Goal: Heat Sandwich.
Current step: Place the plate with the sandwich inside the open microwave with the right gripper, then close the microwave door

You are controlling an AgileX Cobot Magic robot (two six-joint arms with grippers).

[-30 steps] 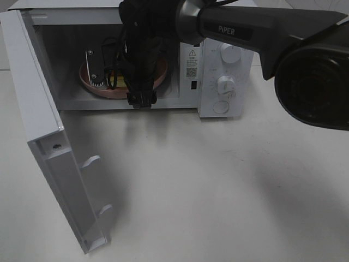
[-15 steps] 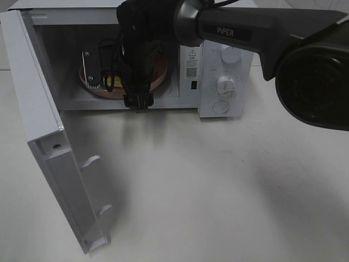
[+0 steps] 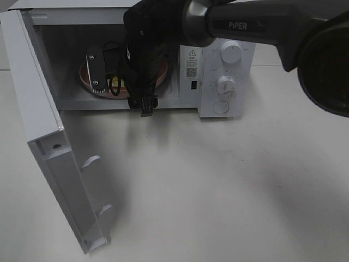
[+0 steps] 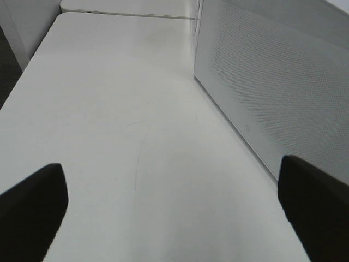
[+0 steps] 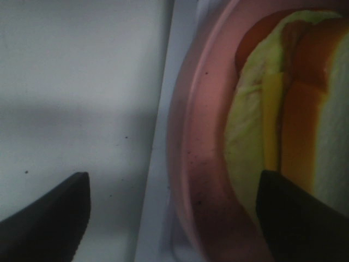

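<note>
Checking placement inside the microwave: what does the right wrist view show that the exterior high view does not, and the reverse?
Only the right wrist view shows the sandwich clearly: cream bread, orange crust, yellow-green layer. Only the exterior high view shows the open microwave door, its dials and the right arm reaching in. Both show the pink plate.

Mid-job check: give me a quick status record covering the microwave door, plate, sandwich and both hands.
door: open, swung wide
plate: inside the microwave
sandwich: lying on the plate
right hand: inside the microwave, open, fingers either side of the plate's rim, gripping nothing
left hand: open, empty, above the table beside a perforated white panel
likely next: pull the right arm out, then shut the door
</note>
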